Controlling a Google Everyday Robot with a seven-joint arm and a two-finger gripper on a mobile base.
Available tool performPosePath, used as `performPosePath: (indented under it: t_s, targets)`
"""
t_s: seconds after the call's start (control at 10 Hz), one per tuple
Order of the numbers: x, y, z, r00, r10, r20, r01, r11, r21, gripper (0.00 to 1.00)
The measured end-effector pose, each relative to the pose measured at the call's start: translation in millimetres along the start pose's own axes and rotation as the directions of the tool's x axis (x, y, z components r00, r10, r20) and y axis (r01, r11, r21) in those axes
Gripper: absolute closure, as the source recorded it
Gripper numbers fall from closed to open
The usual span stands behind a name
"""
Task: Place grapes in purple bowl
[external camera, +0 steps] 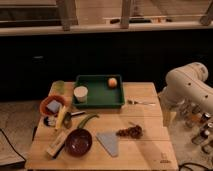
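Finding: grapes (130, 131) untouched, end effector (169, 116) empty.
Your end effector hangs spread wide at the surface's (145, 150) right edge; grapes lie left and nearer, long axis left-right, purple bowl (78, 142) further left.

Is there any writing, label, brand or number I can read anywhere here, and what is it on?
No text here can be read.
On the packet at the table front left: print too blurred.
On the small mark at the table's front right corner: too small.
On the bottles at the right: labels too small.
On the gripper, hanging beside the table's right edge: no lettering shows.
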Motion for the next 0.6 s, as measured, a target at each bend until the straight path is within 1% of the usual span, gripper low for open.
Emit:
performPosePath:
  t_s: [0.4,0.6]
  targets:
    - [-0.1,-0.1,0.0,1.000,0.000,0.000,0.000,1.000,0.000,0.12]
    - [-0.3,4.5,2.6,1.000,-0.007,-0.006,0.007,1.000,-0.005,0.19]
